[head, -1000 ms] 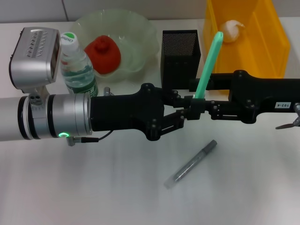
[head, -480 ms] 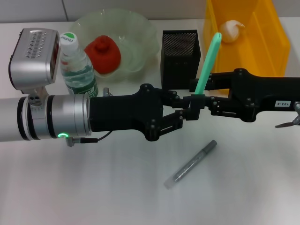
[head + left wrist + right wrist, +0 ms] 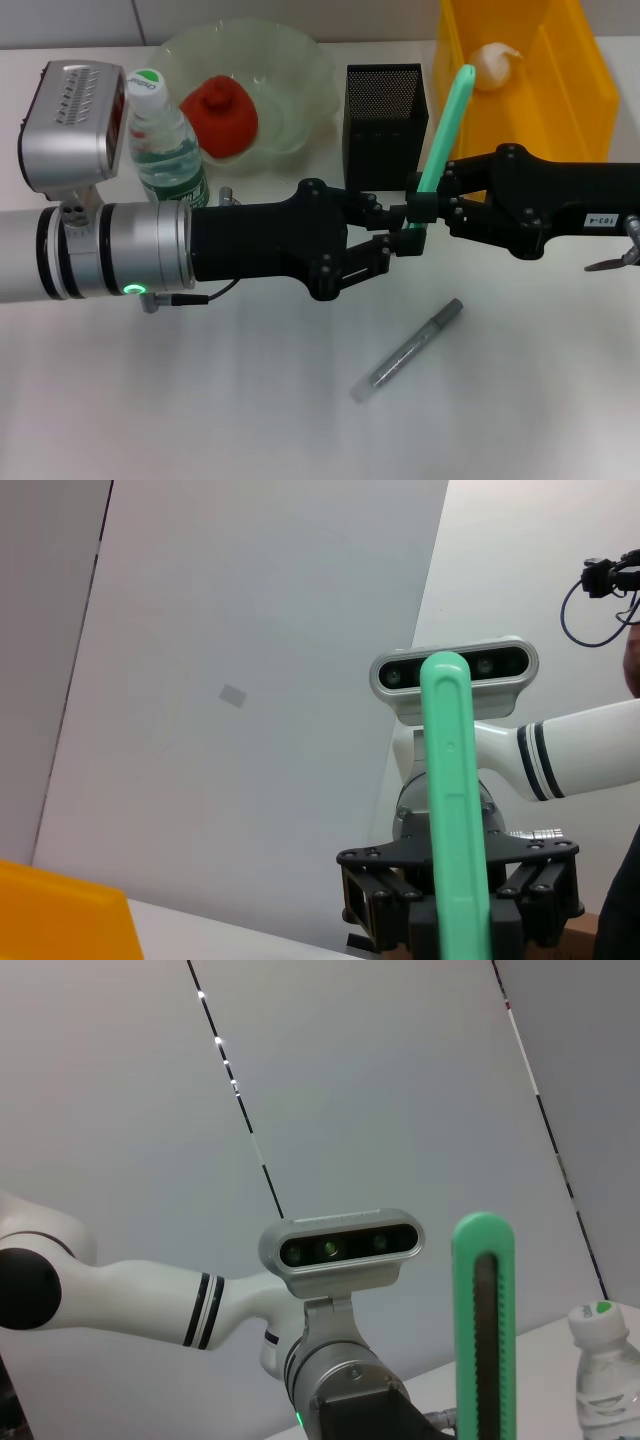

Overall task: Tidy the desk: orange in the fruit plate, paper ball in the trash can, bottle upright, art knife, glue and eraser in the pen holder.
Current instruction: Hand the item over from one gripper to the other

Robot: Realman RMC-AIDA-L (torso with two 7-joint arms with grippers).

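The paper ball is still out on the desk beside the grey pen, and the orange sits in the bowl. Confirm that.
Not quite. In the head view the paper ball lies inside the yellow bin, not on the desk by the grey pen. The orange does sit in the bowl.

Left arm [image 3: 100, 262] a thick white and silver tube with black rings and a small green light, grey camera box [image 3: 75, 125] with round lenses on its wrist, black linkage fingers with screws, thin black cable, right arm [image 3: 560, 205] black with a small white label
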